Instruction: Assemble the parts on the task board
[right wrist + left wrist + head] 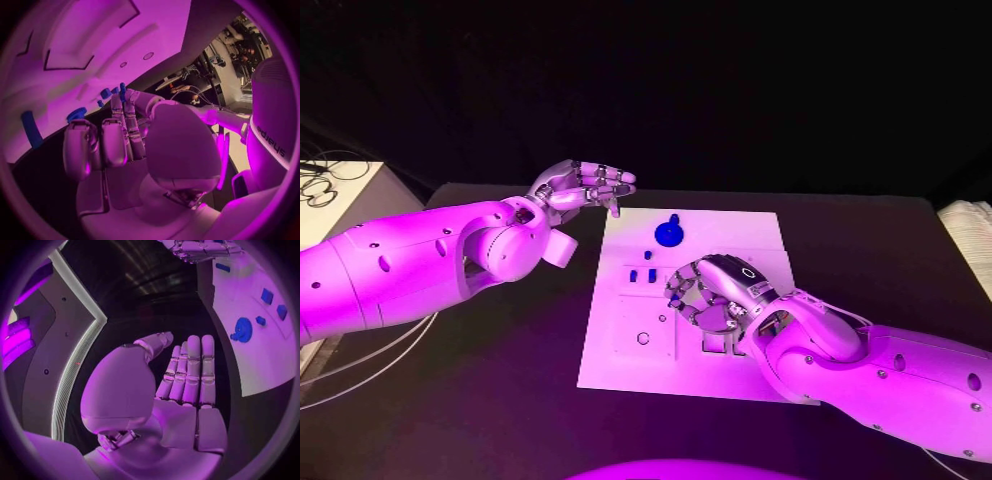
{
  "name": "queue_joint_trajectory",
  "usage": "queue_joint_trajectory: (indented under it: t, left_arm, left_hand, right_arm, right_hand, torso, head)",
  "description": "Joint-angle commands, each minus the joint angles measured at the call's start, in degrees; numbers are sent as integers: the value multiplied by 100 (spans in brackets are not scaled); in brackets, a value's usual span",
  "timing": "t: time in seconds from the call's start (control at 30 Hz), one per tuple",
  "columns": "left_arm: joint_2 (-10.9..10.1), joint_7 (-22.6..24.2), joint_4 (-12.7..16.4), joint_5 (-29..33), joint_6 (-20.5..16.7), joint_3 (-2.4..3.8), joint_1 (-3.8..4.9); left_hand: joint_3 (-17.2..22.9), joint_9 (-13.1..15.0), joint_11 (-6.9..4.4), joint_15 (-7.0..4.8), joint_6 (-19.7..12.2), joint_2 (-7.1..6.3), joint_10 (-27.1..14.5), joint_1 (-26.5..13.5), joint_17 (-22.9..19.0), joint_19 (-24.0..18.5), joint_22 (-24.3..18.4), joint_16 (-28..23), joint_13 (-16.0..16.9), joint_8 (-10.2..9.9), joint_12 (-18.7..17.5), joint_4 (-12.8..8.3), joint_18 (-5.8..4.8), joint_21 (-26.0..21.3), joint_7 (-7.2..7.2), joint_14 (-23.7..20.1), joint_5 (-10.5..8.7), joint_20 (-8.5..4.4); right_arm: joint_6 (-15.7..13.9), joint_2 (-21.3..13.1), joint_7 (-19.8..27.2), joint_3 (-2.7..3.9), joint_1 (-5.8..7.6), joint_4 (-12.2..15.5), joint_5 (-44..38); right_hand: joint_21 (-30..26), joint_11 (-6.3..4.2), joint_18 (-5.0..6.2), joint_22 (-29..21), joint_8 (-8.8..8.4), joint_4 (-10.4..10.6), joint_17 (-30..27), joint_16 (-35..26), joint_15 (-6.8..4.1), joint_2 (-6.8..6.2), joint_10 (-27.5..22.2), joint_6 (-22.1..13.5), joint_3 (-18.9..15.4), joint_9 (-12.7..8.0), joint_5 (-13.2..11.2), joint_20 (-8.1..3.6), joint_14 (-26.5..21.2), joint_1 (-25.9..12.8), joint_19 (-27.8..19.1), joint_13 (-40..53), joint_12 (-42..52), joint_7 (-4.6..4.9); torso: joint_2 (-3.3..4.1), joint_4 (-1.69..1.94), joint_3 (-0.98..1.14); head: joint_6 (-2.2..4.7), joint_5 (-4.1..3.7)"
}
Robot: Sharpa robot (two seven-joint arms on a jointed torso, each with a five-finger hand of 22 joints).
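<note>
The black bench (488, 420) carries the white task board (718, 250) at its middle, with the arms coming in from either side. The left hand (584, 186) hovers just off the board's far left corner; the head view shows its fingers stretched out to the right, nearly straight, while the left wrist view shows the fingers (189, 371) lying straight and close together with nothing held. The right hand (715, 292) is over the middle of the board toward its right side, and covers part of the dark cut-out outlines there. In the right wrist view its fingers (119, 125) are bent inward and I cannot tell whether they hold anything. A round blue part (669, 234) lies on the far half of the board, and small blue parts (643, 274) sit nearer, just left of the right hand. The right wrist view adds an upright blue strip (31, 130) that the head view hides.
</note>
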Motion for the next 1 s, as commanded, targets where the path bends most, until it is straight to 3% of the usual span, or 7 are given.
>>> queue_joint_trajectory:
  t: [0.03,0.4,1.0]
  left_arm:
    - [38,129,23,146,-114,5,4]
    - [102,122,31,166,-121,5,5]
    - [122,89,23,168,-92,5,5]
  left_hand:
    - [-28,-9,3,32,25,4,-39,-60,-6,14,-5,-13,-7,26,21,2,84,-36,-5,3,-7,29]
    - [-43,-12,0,31,31,13,-48,-58,-9,27,-32,-12,-7,34,32,9,86,-73,-9,-3,-3,30]
    - [-43,-12,0,31,31,13,-48,-58,-9,27,-32,-12,-7,34,32,9,86,-73,-9,-3,-3,30]
  right_arm:
    - [31,51,-81,-5,-46,-59,-325]
    - [84,196,-231,-23,-158,-173,-471]
    - [208,307,-260,-39,-197,-256,-513]
  right_hand:
    - [-3,-241,-30,436,18,-80,-4,-3,-33,64,275,6,63,6,20,-26,264,21,127,22,-8,35]
    - [13,-240,-33,453,18,-85,-21,-15,-32,63,277,5,66,10,22,-25,261,19,134,24,-12,36]
    - [13,-240,-33,453,18,-85,-21,-15,-32,63,277,5,66,10,22,-25,261,19,134,24,-12,36]
  torso:
    - [-1,4,7]
    - [0,-3,18]
    - [3,7,5]
  head:
    - [-35,60]
    - [-115,164]
    - [-165,213]
